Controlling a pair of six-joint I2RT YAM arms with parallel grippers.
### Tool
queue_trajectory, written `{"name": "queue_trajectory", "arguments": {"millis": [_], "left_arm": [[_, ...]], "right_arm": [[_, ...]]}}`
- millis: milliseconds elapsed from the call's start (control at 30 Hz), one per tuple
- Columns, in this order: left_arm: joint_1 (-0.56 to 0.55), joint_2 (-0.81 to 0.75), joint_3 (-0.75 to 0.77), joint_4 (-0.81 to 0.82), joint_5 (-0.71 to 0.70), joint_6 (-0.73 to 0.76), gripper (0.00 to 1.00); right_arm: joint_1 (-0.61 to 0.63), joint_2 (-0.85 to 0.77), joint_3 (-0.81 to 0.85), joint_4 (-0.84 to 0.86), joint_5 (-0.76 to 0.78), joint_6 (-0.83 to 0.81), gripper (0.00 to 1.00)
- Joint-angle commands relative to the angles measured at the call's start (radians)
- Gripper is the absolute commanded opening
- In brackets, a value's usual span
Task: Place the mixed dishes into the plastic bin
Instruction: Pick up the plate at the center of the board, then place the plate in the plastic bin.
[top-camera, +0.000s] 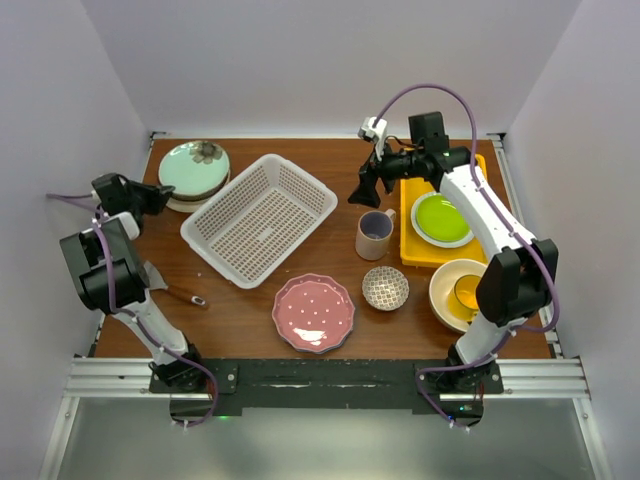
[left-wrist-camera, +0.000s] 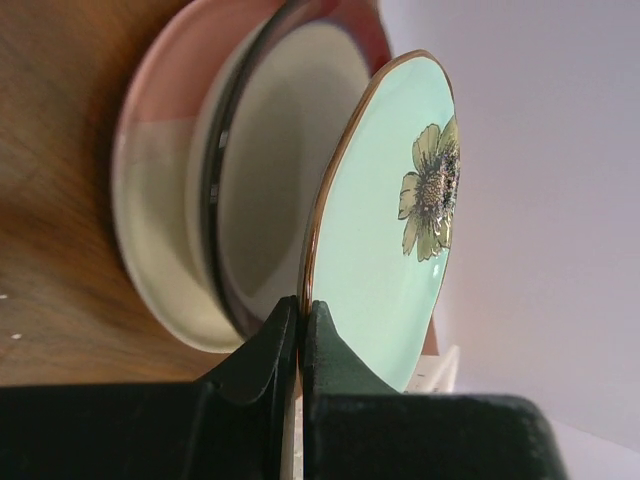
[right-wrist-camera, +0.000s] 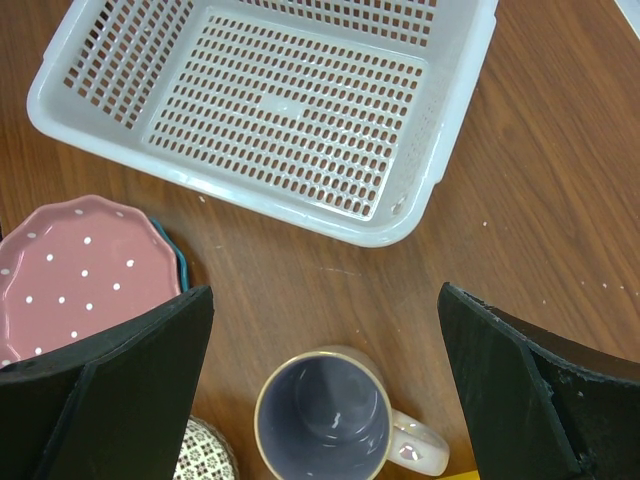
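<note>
The basket (top-camera: 258, 218) is white plastic, its sides and bottom pierced with rows of small slots and its rim flared. It sits mid-table with nothing in it, its long axis running from near left to far right.

At the far left stands a stack (left-wrist-camera: 160, 240) of a pink-and-cream plate and a dark-rimmed cream dish. On top is a mint plate (top-camera: 195, 168) with a brown edge and a painted flower, face up. The left gripper (left-wrist-camera: 300, 315) is clamped on that plate's near rim, one finger above and one below. I cannot tell whether the plate is lifted off the stack.

The right gripper (top-camera: 365, 190) hangs with its fingers (right-wrist-camera: 120, 390) spread wide and nothing between them. It hovers over a beige mug (top-camera: 376, 234) with a grey-blue inside, standing upright just right of the basket.

Near the front edge lies a pink plate (top-camera: 313, 312) with white dots and a scalloped rim, and a blue plate (right-wrist-camera: 175, 262) peeks out beneath it. Just to their right is a small patterned bowl (top-camera: 385, 288). Further right a big cream bowl (top-camera: 445, 290) holds a yellow mug (top-camera: 467, 293). Beyond it a green plate (top-camera: 441, 219) lies on a yellow tray (top-camera: 412, 250).

The table (top-camera: 230, 320) is dark brown wood, closed in by plain white walls (top-camera: 330, 60) on three sides.
</note>
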Motion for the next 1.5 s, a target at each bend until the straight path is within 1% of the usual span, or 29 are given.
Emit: {"name": "queue_trajectory", "arguments": {"millis": [0,100,367,533,633,800,1067,1267,1467], "left_arm": [[0.032,-0.104,0.025,0.247,0.077,-0.124,0.0],[0.032,-0.12,0.02,0.273,0.083,-0.147,0.0],[0.029,-0.187,0.017,0.278,0.134,-0.164,0.0],[0.015,-0.259,-0.006,0.236,0.185,-0.125,0.0],[-0.003,-0.314,-0.044,0.212,0.203,-0.101,0.0],[-0.068,-0.4,-0.082,0.138,0.215,-0.041,0.0],[-0.187,-0.509,-0.176,0.089,0.223,-0.019,0.0],[-0.23,-0.607,-0.24,0.046,0.211,0.005,0.0],[-0.255,-0.682,-0.329,0.051,0.186,-0.009,0.0]], "right_arm": [[0.006,-0.06,0.009,0.001,-0.02,-0.011,0.98],[0.006,-0.066,0.007,-0.002,-0.021,-0.013,0.98],[0.011,-0.074,0.013,-0.008,-0.029,-0.019,0.98],[0.014,-0.077,0.021,-0.004,-0.046,-0.017,0.98],[0.014,-0.084,0.018,0.001,-0.05,-0.01,0.98],[0.014,-0.098,0.01,-0.002,-0.056,-0.004,0.98],[0.012,-0.155,-0.013,-0.03,-0.027,-0.011,0.98],[0.011,-0.201,-0.066,-0.039,-0.015,-0.008,0.98],[0.006,-0.224,-0.088,-0.023,-0.007,0.026,0.98]]}}
